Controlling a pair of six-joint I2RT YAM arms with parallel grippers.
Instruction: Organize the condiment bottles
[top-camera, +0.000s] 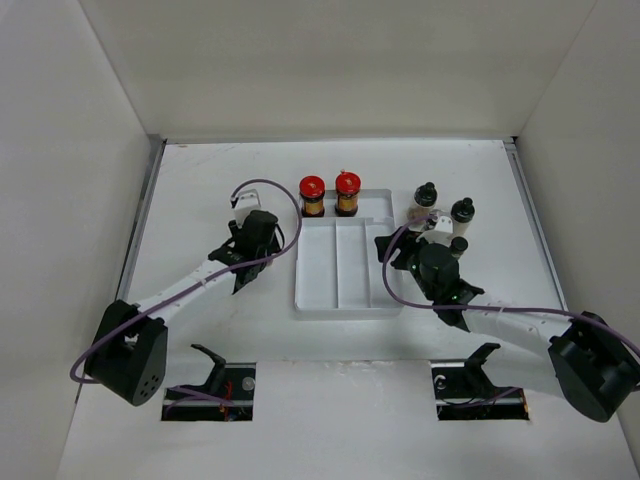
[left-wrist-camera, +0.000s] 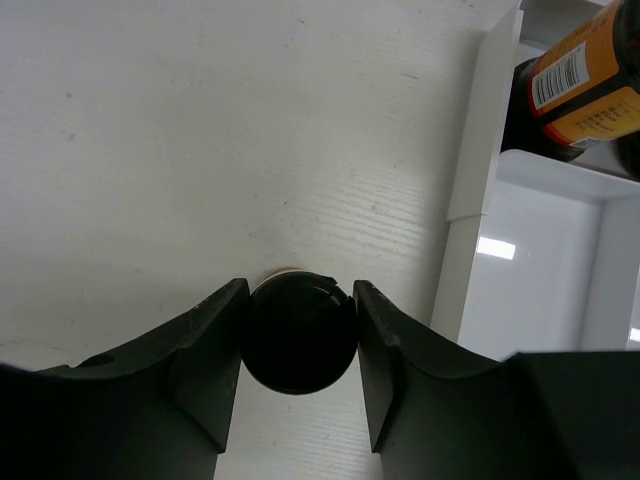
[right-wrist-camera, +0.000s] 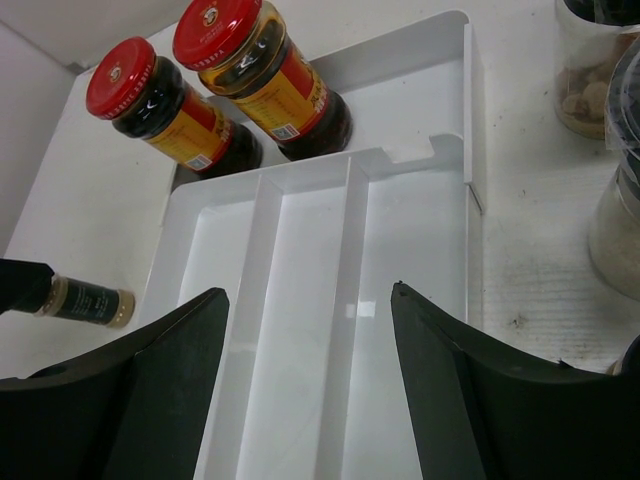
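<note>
Condiment bottle with black cap and dark label (right-wrist-camera: 90, 302) stands upright, long axis vertical, cap up, clamped at the cap by the left gripper (left-wrist-camera: 298, 288), beside the left wall of the white three-channel plastic tray (top-camera: 318, 282). Right gripper (right-wrist-camera: 307, 290) hangs over the tray's channels, jaws apart and empty. Two red-capped jars (top-camera: 312, 195) stand upright in the tray's far compartment; clear black-capped shakers (top-camera: 462, 213) stand off its right edge.

White arms (top-camera: 515, 322) carry black claws (right-wrist-camera: 305, 295) and purple cables (top-camera: 386, 280).
</note>
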